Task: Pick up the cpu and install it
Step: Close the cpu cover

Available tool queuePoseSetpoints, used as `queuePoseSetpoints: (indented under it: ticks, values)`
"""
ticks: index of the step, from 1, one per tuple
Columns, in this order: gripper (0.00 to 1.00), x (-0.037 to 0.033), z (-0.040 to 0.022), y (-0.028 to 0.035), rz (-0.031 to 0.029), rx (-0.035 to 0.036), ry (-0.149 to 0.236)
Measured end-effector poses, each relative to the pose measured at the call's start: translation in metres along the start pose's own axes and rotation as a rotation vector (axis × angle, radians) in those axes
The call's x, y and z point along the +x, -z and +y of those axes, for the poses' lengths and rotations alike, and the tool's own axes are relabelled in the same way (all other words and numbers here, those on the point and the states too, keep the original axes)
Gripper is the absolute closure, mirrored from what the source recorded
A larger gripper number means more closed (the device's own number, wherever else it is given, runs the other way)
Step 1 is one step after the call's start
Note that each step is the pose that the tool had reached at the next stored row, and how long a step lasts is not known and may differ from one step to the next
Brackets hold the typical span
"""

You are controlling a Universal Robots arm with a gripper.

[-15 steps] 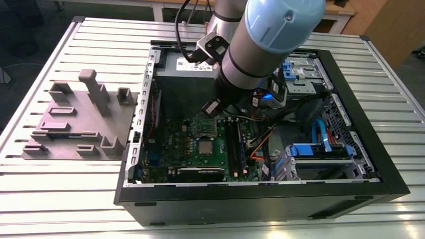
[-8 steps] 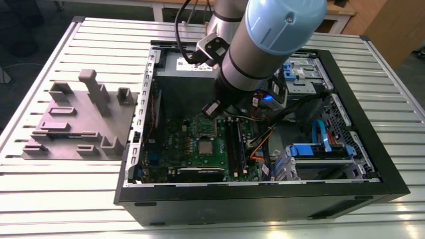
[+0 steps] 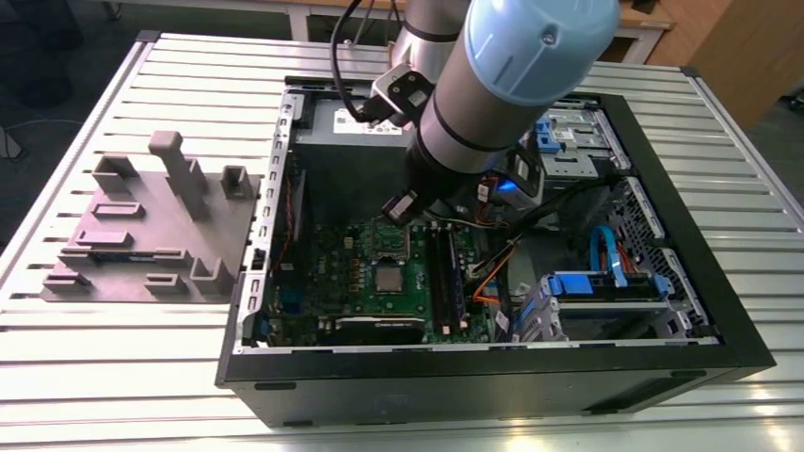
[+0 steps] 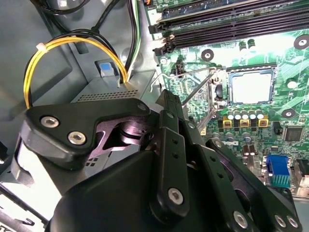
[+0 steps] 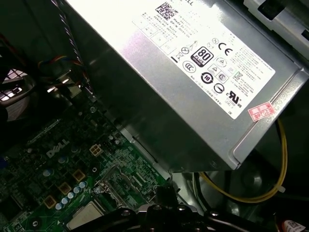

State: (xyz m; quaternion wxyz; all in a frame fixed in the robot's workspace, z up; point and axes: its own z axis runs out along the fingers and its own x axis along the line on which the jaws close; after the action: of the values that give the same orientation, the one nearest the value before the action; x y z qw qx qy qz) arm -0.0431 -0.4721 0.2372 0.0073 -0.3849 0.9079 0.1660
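- Black gripper (image 4: pixel 168 99) linkage bars lie closest to the lens in the second wrist view, and whether the claw is apart or together cannot be told from here.
- Nothing can be seen gripped in it. It hangs above the green board, near the socket but apart from it.
- In the exterior view the gripper (image 3: pixel 399 207) hangs inside the open computer case (image 3: pixel 703 311), above the upper part of the motherboard (image 3: pixel 339 264).
- The cpu (image 4: pixel 251 88) lies flat in the square metal-framed socket (image 4: pixel 223 92) of the motherboard, shiny top upward; the exterior view shows it (image 3: pixel 392 278) as a pale square near the board's middle.
- A thin wire lever (image 4: pixel 195 89) slants up just beside the socket, on the side nearer the gripper.
- A row of small capacitors (image 4: pixel 244 117) stands next to the socket, and long black memory slots (image 4: pixel 231 19) run along the board further off.
- A yellow cable (image 4: pixel 34 67) loops over the case floor beside the board.
- The silver power supply (image 5: pixel 193 72), covered in label marks, sits at the board's edge in the first wrist view.
- The grey robot arm (image 3: pixel 503 85) reaches down into the case from above.
- Blue drive brackets (image 3: pixel 603 282) sit in the case toward the exterior view's right.
- A grey plastic block tray (image 3: pixel 138 226) rests on the slatted metal table (image 3: pixel 126 377) outside the case, on the exterior view's left.
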Motion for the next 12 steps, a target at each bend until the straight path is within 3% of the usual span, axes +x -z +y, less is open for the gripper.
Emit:
queuePoseSetpoints:
  ticks: [12]
  values:
    - [0.89,0.0026,-0.0024,0.0014,0.0008,0.0007,0.0]
